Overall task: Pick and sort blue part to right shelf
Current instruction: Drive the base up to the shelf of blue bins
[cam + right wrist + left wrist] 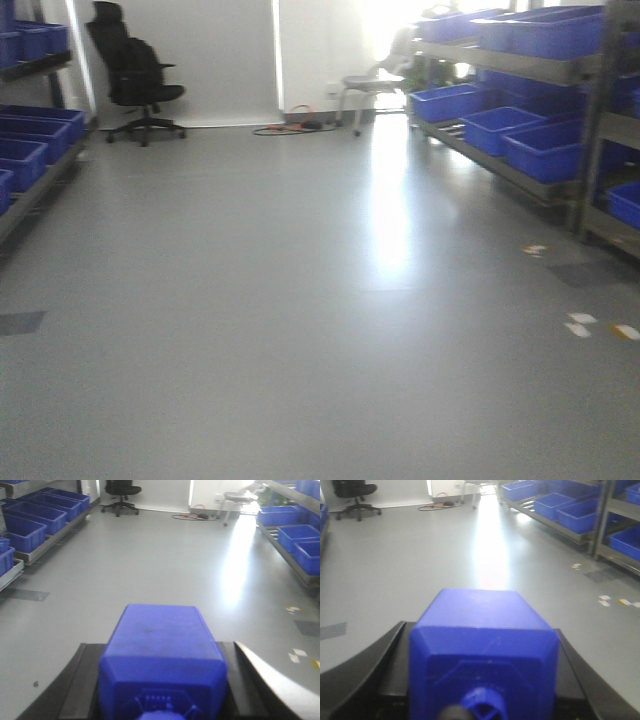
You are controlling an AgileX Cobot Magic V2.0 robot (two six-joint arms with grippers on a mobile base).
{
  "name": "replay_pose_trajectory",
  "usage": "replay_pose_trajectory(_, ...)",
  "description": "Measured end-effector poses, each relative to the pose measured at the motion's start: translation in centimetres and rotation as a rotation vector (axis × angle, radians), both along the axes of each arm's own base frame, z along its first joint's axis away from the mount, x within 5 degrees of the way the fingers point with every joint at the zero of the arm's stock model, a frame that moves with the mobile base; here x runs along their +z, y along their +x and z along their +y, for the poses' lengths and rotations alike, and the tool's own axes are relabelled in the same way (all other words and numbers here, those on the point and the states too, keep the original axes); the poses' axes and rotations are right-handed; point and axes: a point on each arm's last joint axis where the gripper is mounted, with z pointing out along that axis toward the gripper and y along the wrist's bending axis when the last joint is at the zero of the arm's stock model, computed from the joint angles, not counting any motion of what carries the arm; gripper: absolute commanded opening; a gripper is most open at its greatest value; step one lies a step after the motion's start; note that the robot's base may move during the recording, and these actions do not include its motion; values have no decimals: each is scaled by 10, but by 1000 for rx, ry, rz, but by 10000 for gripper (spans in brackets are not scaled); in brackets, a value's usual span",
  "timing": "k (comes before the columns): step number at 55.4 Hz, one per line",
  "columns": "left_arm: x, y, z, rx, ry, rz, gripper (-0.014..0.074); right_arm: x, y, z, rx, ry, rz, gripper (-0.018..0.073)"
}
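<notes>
In the left wrist view a blue part (pixel 482 630), a blocky piece with a round socket on its near face, sits between the black fingers (pixel 395 645) of my left gripper (pixel 480 627), which is shut on it. A second blue part (pixel 162 645) is clamped the same way in my right gripper (pixel 160 647). Both are held above the grey floor. The right shelf (pixel 500 160), steel-framed with large blue bins (pixel 545 145), stands along the right wall some way ahead. It also shows as the right shelf (pixel 560 527) and the right shelf (pixel 287 555) in the two wrist views.
A left shelf (pixel 35 190) with blue bins lines the left wall. A black office chair (pixel 135 75) and a grey chair (pixel 370 85) stand at the far wall, with cables (pixel 290 125) on the floor between them. Tape marks (pixel 580 325) lie near the right shelf.
</notes>
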Motion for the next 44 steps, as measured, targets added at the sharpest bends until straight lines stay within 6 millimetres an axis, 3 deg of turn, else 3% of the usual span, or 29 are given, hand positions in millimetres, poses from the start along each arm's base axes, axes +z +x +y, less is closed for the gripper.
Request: replay_pose_trajectory(44,0,0,0,0,0,0,333,0,0,0,0,0,0,168)
